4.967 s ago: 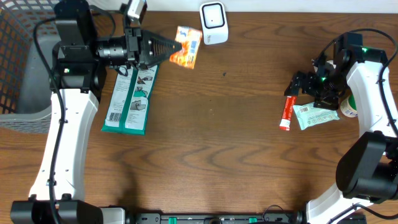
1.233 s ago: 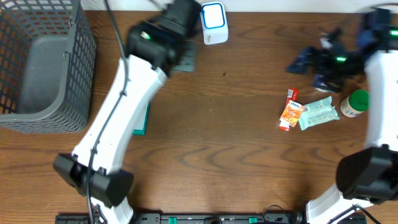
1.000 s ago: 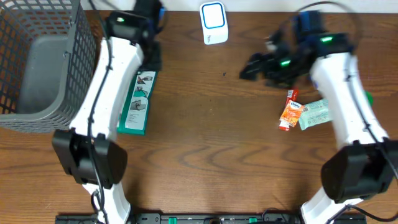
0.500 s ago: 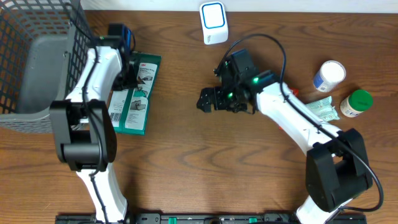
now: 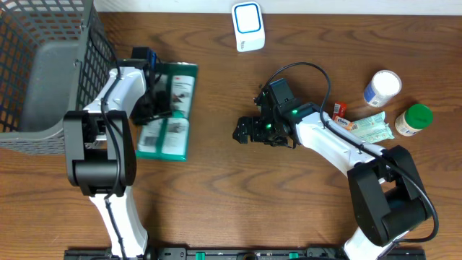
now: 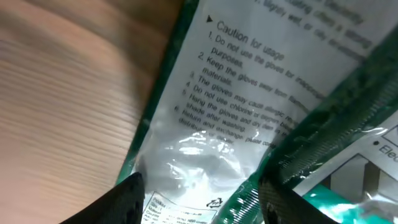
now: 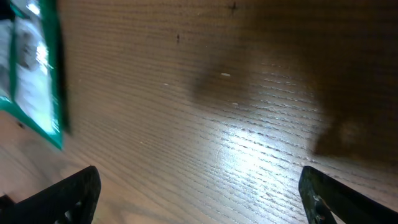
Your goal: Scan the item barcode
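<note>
Left hand point(image 5: 149, 110), from overhead, sits at the left edge of the green glove pkg point(image 5: 173, 108). The pkg lies on the wood tabletop point(image 5: 238, 202), just beside the grey wire basket point(image 5: 94, 50) but outside it, and well apart from the white scanner point(image 5: 247, 27) at the back edge. Right hand point(image 5: 242, 132) is over mid-tabletop, spread wide above bare wood. At the far right stand a white bottle point(image 5: 382, 88) and a green-capped bottle point(image 5: 413, 119), both w/ lids on. The latter is just beside a pale-green sachet point(image 5: 372, 128), which lies next to a red stick pack point(image 5: 339, 112). Left wrist view: fingers point(image 6: 121, 202) are part-way apart, w/ the pkg's clear film, its printed caution text and a green crease between them; can't tell whether they pinch it. Wood shows at the left. Right wrist view: fingers point(image 7: 68, 193) are in both lower corners, spread wide over bare wood, w/ the pkg's green edge at the upper left.
</note>
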Tool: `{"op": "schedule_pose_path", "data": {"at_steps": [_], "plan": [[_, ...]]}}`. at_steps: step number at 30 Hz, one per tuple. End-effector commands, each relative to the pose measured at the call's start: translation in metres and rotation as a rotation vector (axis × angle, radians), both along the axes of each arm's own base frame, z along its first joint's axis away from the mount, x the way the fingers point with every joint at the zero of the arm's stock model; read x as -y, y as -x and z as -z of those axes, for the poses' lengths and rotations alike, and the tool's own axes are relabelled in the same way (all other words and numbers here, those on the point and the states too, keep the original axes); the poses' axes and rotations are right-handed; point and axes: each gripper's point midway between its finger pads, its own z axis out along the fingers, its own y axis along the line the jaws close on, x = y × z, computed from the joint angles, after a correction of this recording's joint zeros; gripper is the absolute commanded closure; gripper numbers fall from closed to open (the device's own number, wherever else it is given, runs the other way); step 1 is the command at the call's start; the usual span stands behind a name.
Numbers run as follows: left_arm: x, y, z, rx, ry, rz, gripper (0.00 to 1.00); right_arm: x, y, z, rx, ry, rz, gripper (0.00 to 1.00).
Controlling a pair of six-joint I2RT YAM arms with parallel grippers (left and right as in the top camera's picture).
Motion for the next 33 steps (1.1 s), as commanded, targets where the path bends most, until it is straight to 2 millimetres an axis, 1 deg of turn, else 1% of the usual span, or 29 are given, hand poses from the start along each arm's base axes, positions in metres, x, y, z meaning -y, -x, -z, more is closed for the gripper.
{"op": "schedule_pose_path", "data": {"at_steps": [1,5,9,12,14,18,23,29,33], "plan": [[0.058,0.020,0.006,-0.079,0.239,0.025,0.40,0.002,-0.002,-0.003,0.004,-0.013,0.007,0.01],[0.077,0.023,0.007,-0.079,0.237,0.078,0.40,0.004,-0.006,-0.009,-0.003,-0.086,-0.017,0.01],[0.094,0.025,0.007,-0.075,0.236,0.124,0.40,0.012,-0.010,-0.015,-0.010,-0.148,-0.031,0.01],[0.104,0.025,0.007,-0.067,0.236,0.153,0.40,0.021,-0.013,-0.012,-0.011,-0.164,-0.012,0.01],[0.110,0.026,0.007,-0.062,0.236,0.168,0.40,0.021,-0.013,-0.008,-0.001,-0.176,-0.013,0.01],[0.116,0.028,0.007,-0.064,0.236,0.186,0.39,0.009,-0.006,0.003,-0.001,-0.240,0.005,0.03],[0.119,0.031,0.007,-0.071,0.235,0.195,0.39,-0.014,0.006,0.014,0.036,-0.314,0.038,0.03],[0.120,0.041,0.007,-0.112,0.229,0.199,0.39,-0.028,0.015,0.030,0.059,-0.237,0.125,0.04],[0.130,0.049,0.007,-0.130,0.226,0.228,0.39,-0.039,0.018,0.029,0.088,-0.228,0.114,0.05]]}}
